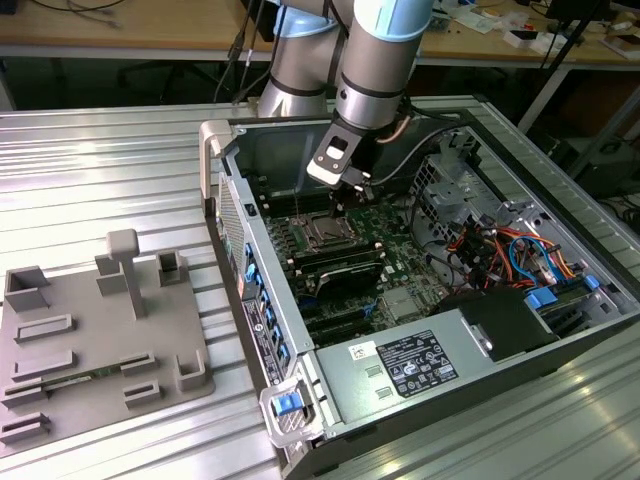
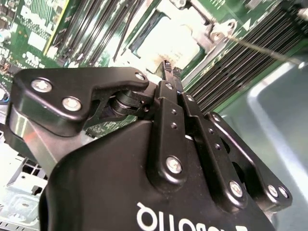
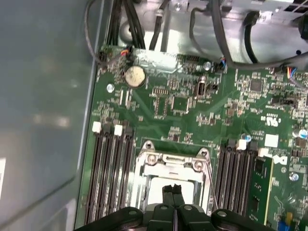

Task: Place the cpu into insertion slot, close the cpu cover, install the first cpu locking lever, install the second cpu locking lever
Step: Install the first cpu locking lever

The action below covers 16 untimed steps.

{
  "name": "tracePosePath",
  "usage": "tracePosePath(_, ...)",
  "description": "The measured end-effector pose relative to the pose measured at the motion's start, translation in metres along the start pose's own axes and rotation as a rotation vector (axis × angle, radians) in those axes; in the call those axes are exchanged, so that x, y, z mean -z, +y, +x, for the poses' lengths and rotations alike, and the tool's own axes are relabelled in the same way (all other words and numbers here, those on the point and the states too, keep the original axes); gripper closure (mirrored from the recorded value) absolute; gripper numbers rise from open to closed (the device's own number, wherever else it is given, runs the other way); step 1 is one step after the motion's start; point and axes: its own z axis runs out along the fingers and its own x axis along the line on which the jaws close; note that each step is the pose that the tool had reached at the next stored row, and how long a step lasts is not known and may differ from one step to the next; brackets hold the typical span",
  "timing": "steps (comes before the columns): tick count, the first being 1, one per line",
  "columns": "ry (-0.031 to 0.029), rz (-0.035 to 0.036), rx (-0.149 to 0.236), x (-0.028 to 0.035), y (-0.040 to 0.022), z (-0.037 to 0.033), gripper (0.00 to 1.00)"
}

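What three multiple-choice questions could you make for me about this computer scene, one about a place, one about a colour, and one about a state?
1. Where is the gripper?
A. above the insertion slot
B. over a keyboard
C. inside a drawer

2. What colour is the motherboard?
A. red
B. green
C. white

3. How are the gripper's fingers?
A. wide apart
B. clamped on a screwdriver
C. shut together, with nothing between them

Answers:
1 A: in the first wrist view its tips sit over the silvery-rimmed socket.
2 B: the board around the socket is green.
3 C: in both wrist views the two tips touch.
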Motion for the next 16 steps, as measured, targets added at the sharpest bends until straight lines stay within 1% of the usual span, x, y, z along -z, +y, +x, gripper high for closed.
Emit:
tracePosePath(2, 0.0001, 0.0003, 0.005, 0.0, -0.004, 0.0006, 0.89)
tracePosePath(3, 0.0005, 0.0002, 0.013, 0.0, -0.0091, 0.0012, 0.89)
tracePosePath(5, 0.0007, 0.0001, 0.018, 0.0, -0.0122, 0.0016, 0.89)
tracePosePath(7, 0.0008, -0.0001, 0.023, 0.0001, -0.0147, 0.0018, 0.89)
tracePosePath(9, 0.0011, -0.0004, 0.029, 0.0001, -0.0159, 0.0018, 0.89)
tracePosePath(12, 0.0014, -0.0007, 0.045, 0.0002, -0.0188, 0.0015, 0.89)
tracePosePath(14, 0.0022, -0.0015, 0.068, 0.0003, -0.0223, 0.0019, 0.89)
tracePosePath(16, 0.0027, -0.0019, 0.087, 0.0004, -0.0243, 0.0022, 0.89)
